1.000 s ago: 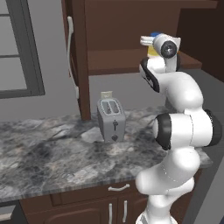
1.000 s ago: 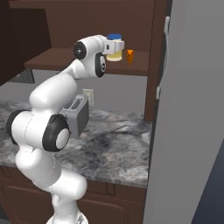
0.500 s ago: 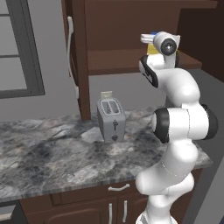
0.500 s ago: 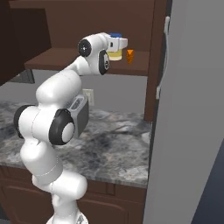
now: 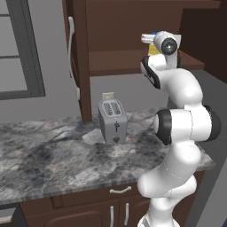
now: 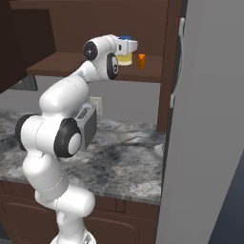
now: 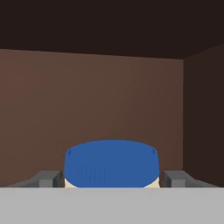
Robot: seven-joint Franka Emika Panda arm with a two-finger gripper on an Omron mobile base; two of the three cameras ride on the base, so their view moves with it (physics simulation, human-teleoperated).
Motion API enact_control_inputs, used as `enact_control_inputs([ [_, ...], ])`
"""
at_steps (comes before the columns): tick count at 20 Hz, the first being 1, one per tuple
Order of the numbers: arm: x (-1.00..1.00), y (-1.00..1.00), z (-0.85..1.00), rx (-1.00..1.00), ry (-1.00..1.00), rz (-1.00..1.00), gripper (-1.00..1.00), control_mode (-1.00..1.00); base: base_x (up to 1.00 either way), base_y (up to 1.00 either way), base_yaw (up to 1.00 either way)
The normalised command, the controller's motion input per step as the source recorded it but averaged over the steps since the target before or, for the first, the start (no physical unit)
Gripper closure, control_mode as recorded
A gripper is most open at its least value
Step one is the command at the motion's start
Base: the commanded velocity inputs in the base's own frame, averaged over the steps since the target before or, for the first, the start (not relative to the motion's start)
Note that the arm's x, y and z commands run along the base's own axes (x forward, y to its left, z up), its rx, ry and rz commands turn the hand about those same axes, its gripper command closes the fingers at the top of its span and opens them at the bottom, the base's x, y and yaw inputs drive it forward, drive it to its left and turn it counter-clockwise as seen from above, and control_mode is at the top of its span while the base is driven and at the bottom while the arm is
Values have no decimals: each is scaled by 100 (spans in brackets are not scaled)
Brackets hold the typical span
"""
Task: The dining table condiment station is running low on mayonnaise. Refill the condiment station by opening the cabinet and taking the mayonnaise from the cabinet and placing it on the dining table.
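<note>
Dark brown wood frames the cabinet [image 6: 71, 28], its doors swung open. One mayonnaise [image 6: 125, 53] jar shows, standing on the cabinet shelf, with one orange wedge [image 6: 141, 61] just beside it. One toaster [image 5: 113, 120] sits on the grey marbled surface [image 5: 48, 155] below. The hand [image 7: 111, 177] is up at the shelf, its fingers [image 7: 47, 178] parted to the jar's width, one on either side of the blue lid; whether they press it, I cannot tell.
</note>
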Motion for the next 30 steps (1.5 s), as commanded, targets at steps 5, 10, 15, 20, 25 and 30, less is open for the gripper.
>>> enact_control_inputs([
  [5,0,0,-2,0,0,0,100,-100,0,0,0],
  [10,-39,-1,2,0,-4,0,100,-100,0,0,0],
  [15,-100,4,34,0,-8,0,100,-100,0,0,0],
  [20,-100,37,45,0,6,6,100,-100,0,0,0],
  [25,-100,-5,27,18,1,30,100,-100,0,0,0],
  [30,-100,0,0,10,0,37,100,-100,0,0,0],
])
